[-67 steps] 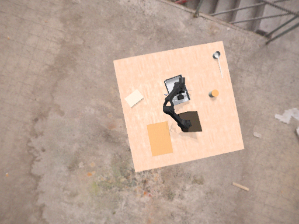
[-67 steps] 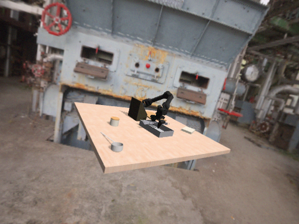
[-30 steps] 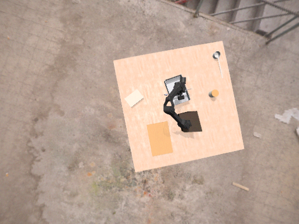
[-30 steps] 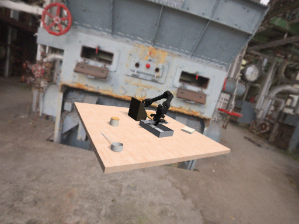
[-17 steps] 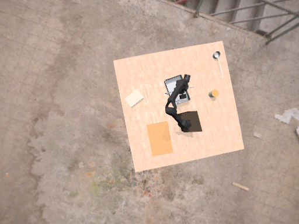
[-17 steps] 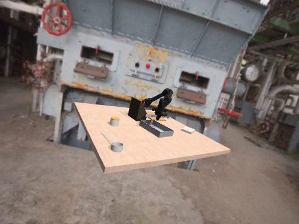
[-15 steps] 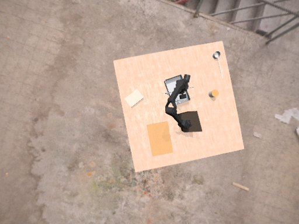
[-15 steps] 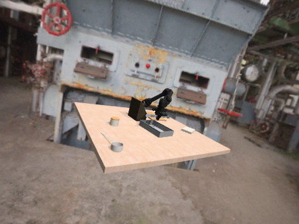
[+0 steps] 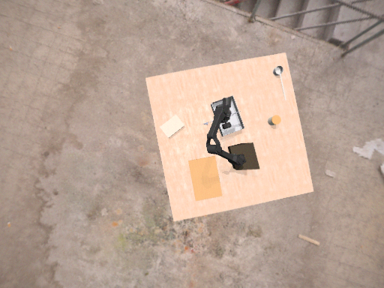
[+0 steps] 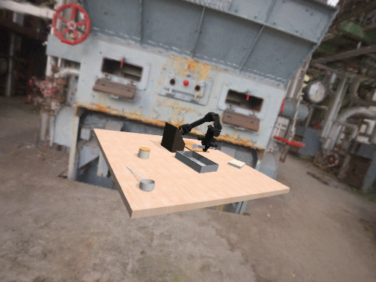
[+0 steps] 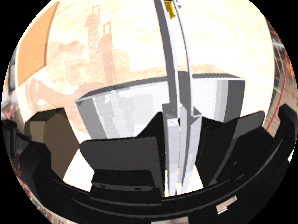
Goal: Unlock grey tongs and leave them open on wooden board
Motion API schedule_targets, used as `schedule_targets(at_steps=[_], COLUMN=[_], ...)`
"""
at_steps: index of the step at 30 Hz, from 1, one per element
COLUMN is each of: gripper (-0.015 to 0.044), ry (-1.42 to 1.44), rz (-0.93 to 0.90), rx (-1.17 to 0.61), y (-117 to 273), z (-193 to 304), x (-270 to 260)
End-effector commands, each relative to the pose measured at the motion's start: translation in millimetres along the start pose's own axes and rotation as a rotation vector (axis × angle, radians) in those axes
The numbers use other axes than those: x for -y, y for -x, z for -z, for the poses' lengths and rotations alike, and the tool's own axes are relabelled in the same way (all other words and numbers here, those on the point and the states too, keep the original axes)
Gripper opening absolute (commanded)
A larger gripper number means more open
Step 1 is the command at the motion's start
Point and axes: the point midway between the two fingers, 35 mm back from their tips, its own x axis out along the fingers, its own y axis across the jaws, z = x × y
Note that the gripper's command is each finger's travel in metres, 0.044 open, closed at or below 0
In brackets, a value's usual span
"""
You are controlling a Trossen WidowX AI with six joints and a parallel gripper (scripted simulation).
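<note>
Pale slab (image 9: 172, 126): lying flat on the table (image 9: 270, 169), well off to the left of the fingers in the top view.
Wooden board (image 9: 205, 178): sitting on the table, apart from the fingers, nothing resting on it.
Fingers: clamping together on the grey tongs, one dark pad (image 11: 133, 156) pressing in from each side in the wrist view.
Grey tongs (image 11: 174, 63): being gripped between the fingers, arms running close together straight away from the pads, a yellow mark near the far end.
Roasting tin (image 9: 235, 112): lying below the fingers, its grey walls showing behind the tongs in the wrist view.
Arm (image 10: 205, 126): arching over from the dark block (image 10: 172, 139) and reaching down above the tin.
Orange-lidded jar (image 9: 274, 120): standing well to the right of the fingers.
Ladle (image 9: 279, 75): lying farther right, near the table corner.
</note>
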Motion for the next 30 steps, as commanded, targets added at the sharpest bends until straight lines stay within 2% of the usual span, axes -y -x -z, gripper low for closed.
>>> schedule_targets(at_steps=[1,15,30], gripper=[-0.015,-0.015,-0.015], ry=[0.033,0.178,0.33], rz=[0.002,0.009,0.021], rx=[-0.011,-0.019,0.014], y=[2,3,9], z=[-25,-120,-210], x=[-2,-21,-69])
